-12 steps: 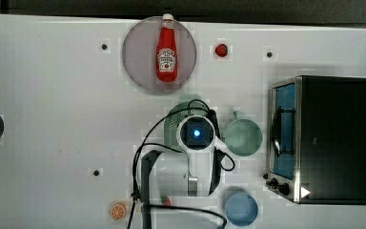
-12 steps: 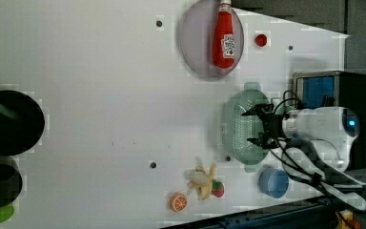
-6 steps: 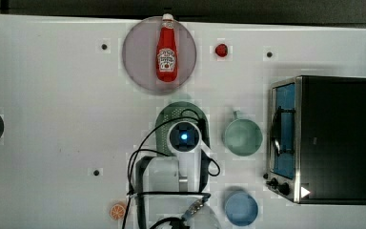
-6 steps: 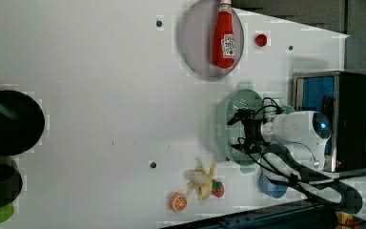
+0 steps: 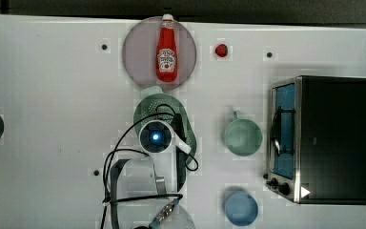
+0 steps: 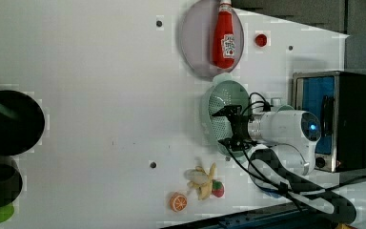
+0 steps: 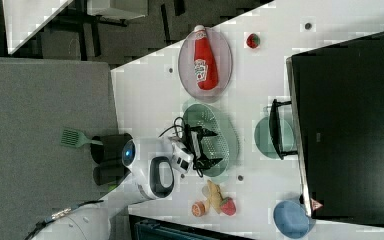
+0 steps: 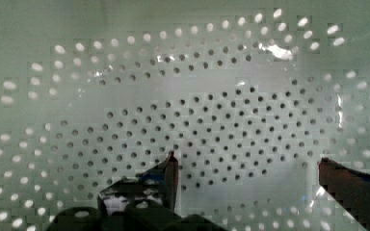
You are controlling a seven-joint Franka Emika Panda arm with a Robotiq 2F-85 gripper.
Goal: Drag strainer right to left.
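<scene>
Item: pale mint-green oblong perforated plastic strainer point(image 6: 221, 114), on the white counter point(image 6: 100, 95), just below the grey plate in the top view.
Tool point(image 6: 229, 126): spread wide inside the basin, fingers point(image 8: 169, 171) down near the dotted floor, gripping nothing.
Long axis: up-down in the top view, so the leftward drag runs crosswise.

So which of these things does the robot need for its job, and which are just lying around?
Needed for the job:
strainer
gripper, open, down inside the strainer

Just lying around:
ketchup bottle on a plate
green cup
blue bowl
toaster oven
toy fruit
</scene>
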